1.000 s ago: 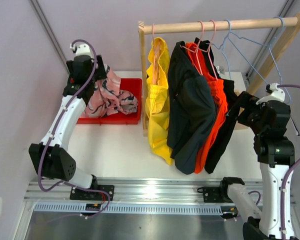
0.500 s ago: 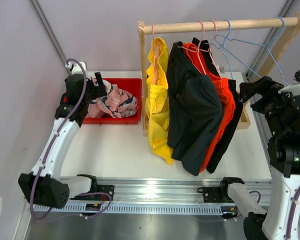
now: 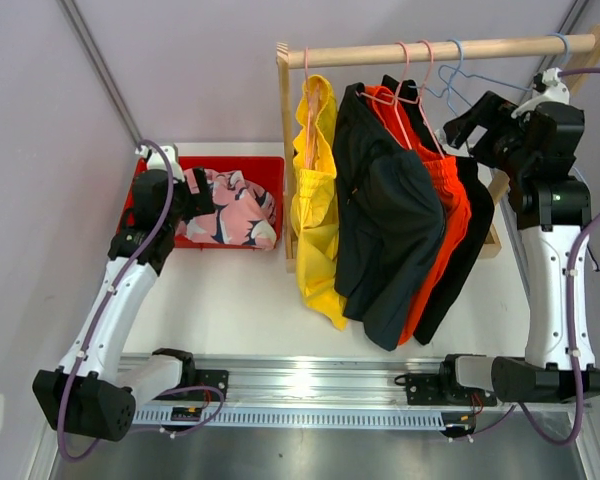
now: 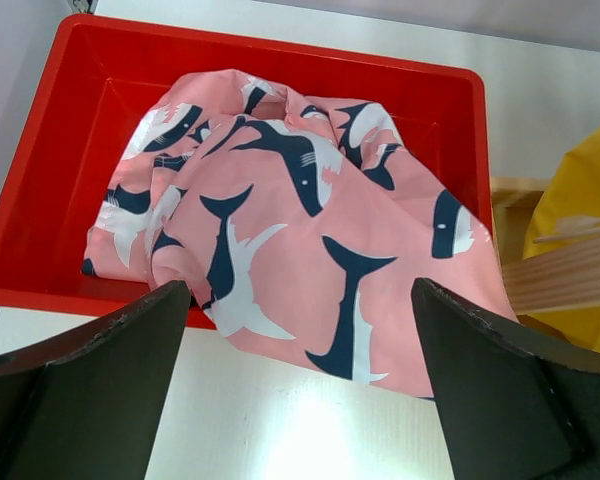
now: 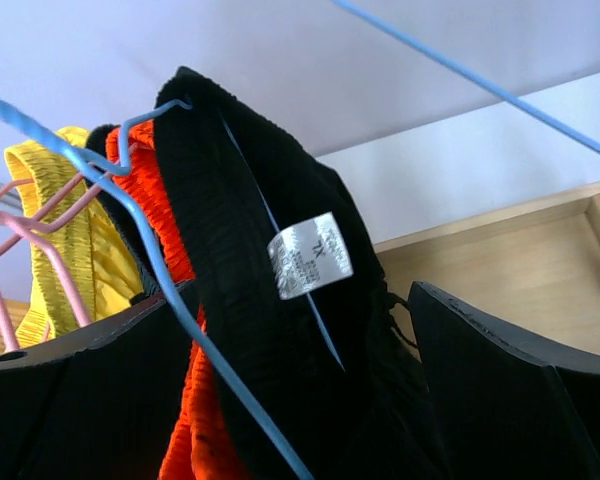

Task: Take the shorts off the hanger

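At the worktop's [image 3: 230, 300] left side, your left pincer [image 4: 300, 300] hangs wide open above the red bin [image 4: 70, 130], gripping nothing. Pink shorts [image 4: 280, 230] lie crumpled in that bin, spilling over its near wall. Further right, four pairs hang from the wooden rail [image 3: 500, 45]: yellow shorts [image 3: 318, 220], charcoal shorts [image 3: 385, 230], orange shorts [image 3: 442, 210], black shorts [image 3: 472, 225]. Up by the rail, your right pincer [image 5: 300, 300] is open, one finger on either side of the black waistband, not clamped. Blue hanger [image 5: 170, 270] wire crosses the waistband; white tag [image 5: 310, 255] shows.
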`<state>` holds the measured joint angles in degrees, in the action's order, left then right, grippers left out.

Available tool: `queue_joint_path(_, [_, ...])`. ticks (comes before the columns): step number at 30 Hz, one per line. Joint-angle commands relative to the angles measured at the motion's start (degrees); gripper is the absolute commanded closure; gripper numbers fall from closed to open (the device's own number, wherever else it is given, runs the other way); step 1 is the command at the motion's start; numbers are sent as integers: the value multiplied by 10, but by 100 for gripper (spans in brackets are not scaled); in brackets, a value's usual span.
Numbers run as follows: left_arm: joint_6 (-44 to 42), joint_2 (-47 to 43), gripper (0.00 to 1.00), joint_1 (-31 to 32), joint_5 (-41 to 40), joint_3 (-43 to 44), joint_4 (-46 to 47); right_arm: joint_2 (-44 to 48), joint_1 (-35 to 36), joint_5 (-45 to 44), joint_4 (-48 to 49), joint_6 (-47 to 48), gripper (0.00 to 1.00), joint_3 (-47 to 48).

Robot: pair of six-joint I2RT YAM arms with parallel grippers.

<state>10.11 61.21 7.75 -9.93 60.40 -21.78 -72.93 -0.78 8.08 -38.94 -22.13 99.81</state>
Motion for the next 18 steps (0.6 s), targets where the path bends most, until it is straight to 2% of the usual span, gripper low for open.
queue_joint_path(1, [6,-21,1,1,16,-2,20,-1,28,-5,36,-3,7,39])
queue_joint_path(3, [9,-19,1,1,18,-1,18,-9,35,-11,41,-3,11,39])
queue_joint_path(6, [11,-20,1,1,19,-1,17,-19,49,-24,48,-1,28,35])
queue_joint_path(7, [11,-21,1,1,20,0,17,-21,53,-32,49,-1,40,34])
queue_joint_path(9, [12,-21,1,1,21,-2,17,-27,61,-39,55,3,50,33])
queue_joint_path(10, [12,-22,1,1,22,-1,17,-28,63,-41,58,4,61,33])
queue_joint_path(11, [12,-22,1,1,22,-2,17,-30,68,-46,59,6,67,35])
queue_joint_path(12, [13,-22,1,1,23,-4,17,-34,70,-47,60,9,80,36])
queue_joint_path(14, [12,-22,1,1,22,-2,16,-39,76,-53,60,13,93,41])
queue_joint_path(16, [9,-23,1,1,32,-2,17,-43,77,-54,58,21,100,44])
queue_joint_path(18, [0,-23,1,4,52,0,17,-43,80,-56,55,26,100,50])
